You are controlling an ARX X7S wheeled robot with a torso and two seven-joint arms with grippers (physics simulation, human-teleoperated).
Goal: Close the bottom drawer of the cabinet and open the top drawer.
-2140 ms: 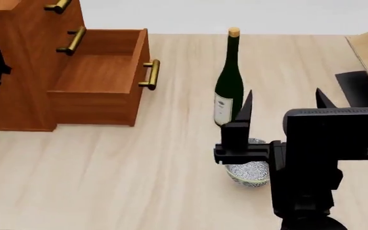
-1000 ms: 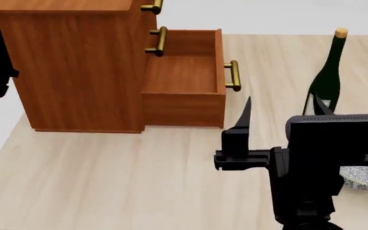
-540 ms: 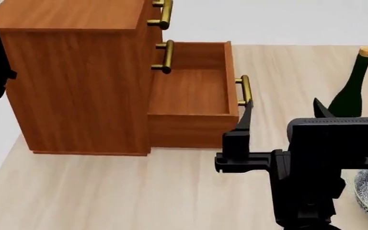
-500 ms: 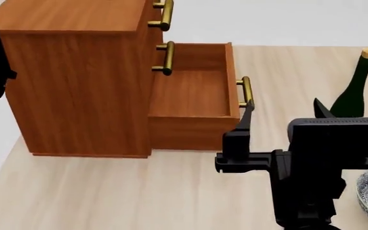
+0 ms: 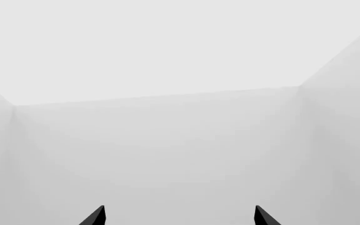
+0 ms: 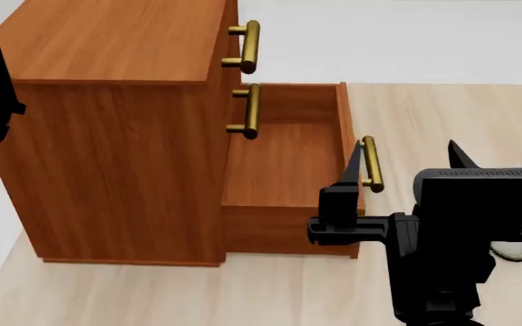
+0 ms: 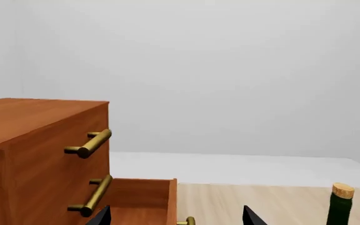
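The cabinet stands at the left of the pale wooden tabletop, its drawer fronts facing right. The bottom drawer is pulled fully out — its interior is exposed and its brass handle sits at the right end. The top drawer is shut flush, its handle projecting; the middle drawer's handle lies just below it.

The right gripper has its fingers spread apart, holding nothing, still well short of the bottom drawer's handle. The left gripper faces blank wall, fingers apart. A corked green bottle stands to the right of the cabinet.
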